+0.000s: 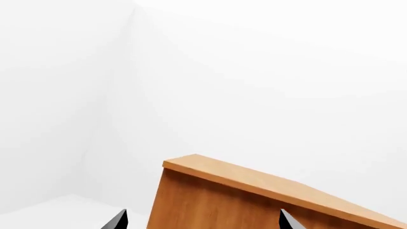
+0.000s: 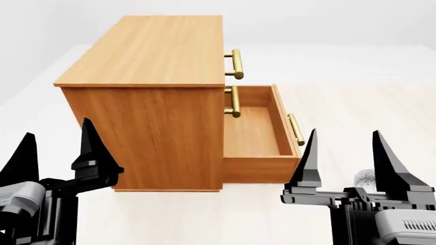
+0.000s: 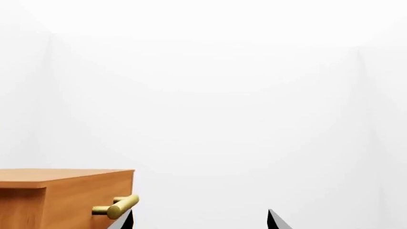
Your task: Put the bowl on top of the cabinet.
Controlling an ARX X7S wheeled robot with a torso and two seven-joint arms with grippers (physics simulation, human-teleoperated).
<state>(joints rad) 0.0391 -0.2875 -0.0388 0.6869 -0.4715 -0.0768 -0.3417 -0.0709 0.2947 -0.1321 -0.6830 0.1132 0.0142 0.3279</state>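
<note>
Bottom drawer (image 2: pixel 256 133) of orange-brown wooden cabinet (image 2: pixel 146 51) open, bare, between spread, unloaded left gripper (image 2: pixel 56 148) and right gripper (image 2: pixel 344 155); speckled bowl (image 2: pixel 364 177) behind right fingers.

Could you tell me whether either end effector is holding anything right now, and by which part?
Nothing is held: the left end effector and right end effector are both open and empty.

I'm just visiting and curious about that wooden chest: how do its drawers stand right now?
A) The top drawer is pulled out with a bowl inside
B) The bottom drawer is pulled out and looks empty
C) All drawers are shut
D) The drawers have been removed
B: in the head view the cabinet's bottom drawer stands pulled out, its inside bare wood, while the upper fronts sit flush.
</note>
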